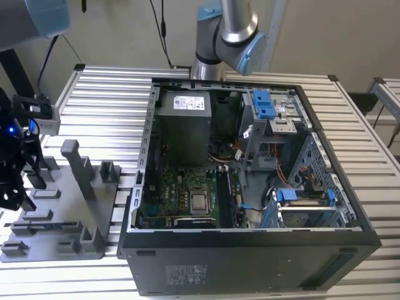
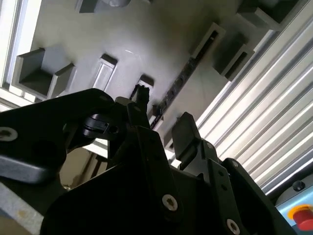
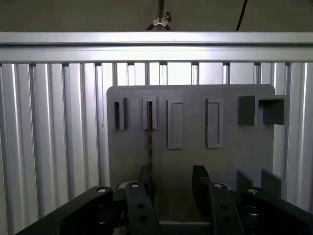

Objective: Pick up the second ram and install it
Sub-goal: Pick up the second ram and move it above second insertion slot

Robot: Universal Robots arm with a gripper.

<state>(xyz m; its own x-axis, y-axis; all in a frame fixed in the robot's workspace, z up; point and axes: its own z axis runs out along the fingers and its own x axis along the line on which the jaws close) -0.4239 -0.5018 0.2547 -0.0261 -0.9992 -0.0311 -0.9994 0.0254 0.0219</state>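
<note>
Black two-finger claw (image 3: 172,182) sits closest in both wrist views, jaws part open with nothing between them. It hangs low over a flat grey plastic fixture plate (image 3: 190,161) with raised rectangular slots.

The second ram (image 3: 149,139), a thin dark flat strip seen edge-on, lies in one long slot of that plate. In the first wrist view it runs from the far slot end toward one claw finger (image 3: 145,177); contact cannot be told. In the second wrist view the ram (image 2: 188,71) shows as a dark line just past the fingertips.

The plate rests on a ribbed silver metal worktop (image 3: 49,147).

In the exterior view the claw (image 1: 22,187) is at the exterior view's left, over the plate (image 1: 62,209). An open black computer tower case (image 1: 250,265) lies to the exterior view's right, well apart from the claw, with a green motherboard (image 1: 181,187) inside. The grey arm base (image 1: 225,31) stands at the far side.
</note>
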